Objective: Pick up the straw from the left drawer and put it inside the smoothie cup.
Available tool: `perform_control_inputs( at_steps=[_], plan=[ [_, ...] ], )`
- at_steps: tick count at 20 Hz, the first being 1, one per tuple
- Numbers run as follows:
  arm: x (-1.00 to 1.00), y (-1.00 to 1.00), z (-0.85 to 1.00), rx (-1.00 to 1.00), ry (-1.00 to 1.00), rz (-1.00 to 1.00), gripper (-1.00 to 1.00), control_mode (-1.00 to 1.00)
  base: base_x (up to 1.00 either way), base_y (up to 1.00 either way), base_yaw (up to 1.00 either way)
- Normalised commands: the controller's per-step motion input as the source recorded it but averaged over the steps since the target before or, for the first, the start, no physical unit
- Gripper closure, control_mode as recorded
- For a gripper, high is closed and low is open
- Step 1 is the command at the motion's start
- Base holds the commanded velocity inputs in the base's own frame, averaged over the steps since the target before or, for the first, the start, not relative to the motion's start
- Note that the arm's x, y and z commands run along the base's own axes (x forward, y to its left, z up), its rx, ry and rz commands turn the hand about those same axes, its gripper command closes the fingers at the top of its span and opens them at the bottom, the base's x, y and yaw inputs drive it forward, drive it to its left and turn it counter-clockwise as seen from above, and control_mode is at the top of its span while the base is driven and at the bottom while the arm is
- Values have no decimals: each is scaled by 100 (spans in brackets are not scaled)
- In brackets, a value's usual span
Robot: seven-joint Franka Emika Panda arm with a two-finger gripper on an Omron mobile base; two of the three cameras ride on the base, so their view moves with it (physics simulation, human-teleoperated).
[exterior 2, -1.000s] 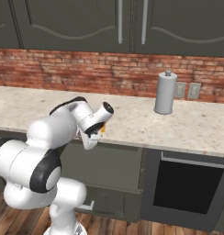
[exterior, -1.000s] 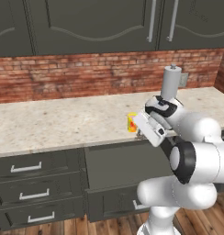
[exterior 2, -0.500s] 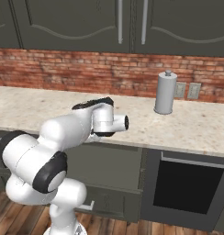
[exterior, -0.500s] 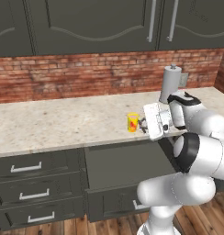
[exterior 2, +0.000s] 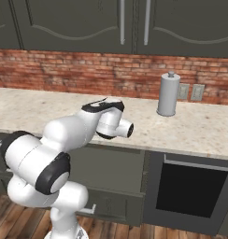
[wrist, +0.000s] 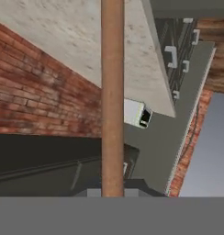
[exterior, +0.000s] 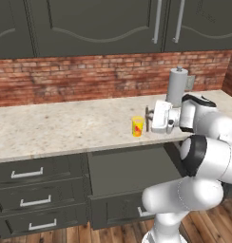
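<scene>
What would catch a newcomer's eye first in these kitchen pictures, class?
The big white arm fills the foreground, its gripper raised beside the small yellow smoothie cup on the counter. In the hand view the orange-brown straw runs straight up the frame. Below the counter, the left drawer stands open.

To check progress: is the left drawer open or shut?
Open: the left drawer is pulled out under the counter, its interior visible.

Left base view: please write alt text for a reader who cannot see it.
The white arm holds its gripper sideways over the counter, just right of the smoothie cup, which stands upright near the counter's front edge. Below, the left drawer is pulled open. A tall grey canister stands by the brick wall.
</scene>
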Motion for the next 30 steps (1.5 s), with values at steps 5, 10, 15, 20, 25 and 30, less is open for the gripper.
perform_control_inputs(
  at_steps=[5,10,15,20,25,30],
  plan=[
    [0,0,46,16,23,-12,100,-100,0,0,0],
    [8,-1,21,24,19,-6,100,-100,0,0,0],
    [19,-34,0,13,0,0,100,-100,0,0,0],
    [27,-34,0,2,0,0,100,-100,0,0,0],
    [30,-20,0,0,0,0,100,-100,0,0,0],
    [32,-1,-1,0,0,0,100,-100,0,0,0]
  ],
)
